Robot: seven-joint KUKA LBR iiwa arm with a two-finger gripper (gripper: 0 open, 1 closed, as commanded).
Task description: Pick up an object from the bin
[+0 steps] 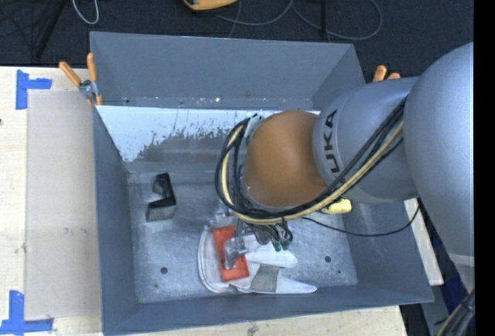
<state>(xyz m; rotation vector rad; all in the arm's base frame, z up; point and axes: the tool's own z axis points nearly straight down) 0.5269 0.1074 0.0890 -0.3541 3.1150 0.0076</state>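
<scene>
Lower centre of frame: gripper (261, 240) low over a red block (233, 268) in a white-and-grey heap (267, 281).
How far the gripper is open cannot be told. Black bracket (161, 197) lies well apart at left, yellow piece (339, 207) at right; arm (363, 152) lettering reads "UKA".

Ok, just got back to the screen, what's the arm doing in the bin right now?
The arm reaches into the grey bin from the right. Its gripper is low over a small heap near the front wall: a red block lying on a white curved piece, with a grey flat piece beside it. Whether anything is gripped can't be told. A black angled part lies apart on the left.
</scene>
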